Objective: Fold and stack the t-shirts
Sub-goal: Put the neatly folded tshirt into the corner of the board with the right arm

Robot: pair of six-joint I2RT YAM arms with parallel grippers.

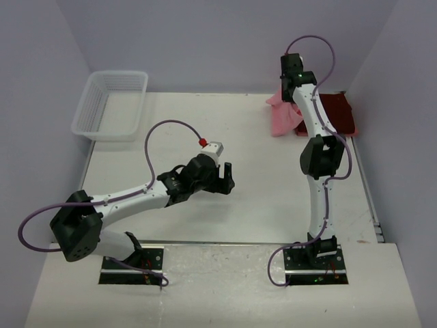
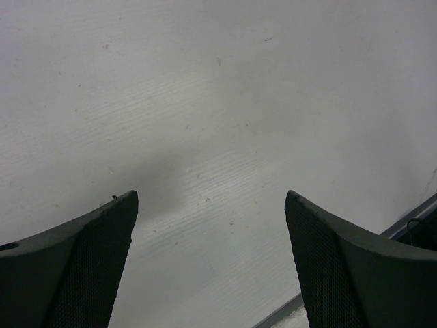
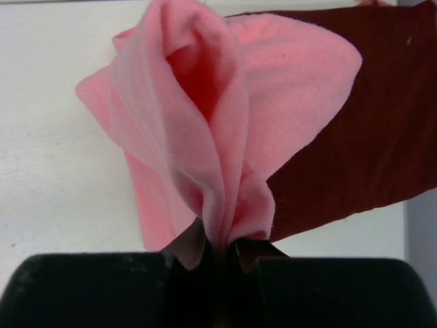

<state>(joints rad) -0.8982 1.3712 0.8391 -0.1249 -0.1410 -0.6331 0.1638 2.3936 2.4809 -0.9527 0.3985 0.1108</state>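
The light pink t-shirt hangs bunched at the far right of the table, lifted by my right gripper. In the right wrist view the gripper is shut on a pinched fold of the pink t-shirt. The dark maroon t-shirt lies flat on the table under and to the right of it; it also shows in the right wrist view. My left gripper is open and empty over the table's middle; in the left wrist view only bare tabletop lies between its fingers.
A white lattice basket stands at the far left corner. The table's right edge runs close beside the maroon shirt. The right arm stretches from its base to the far right.
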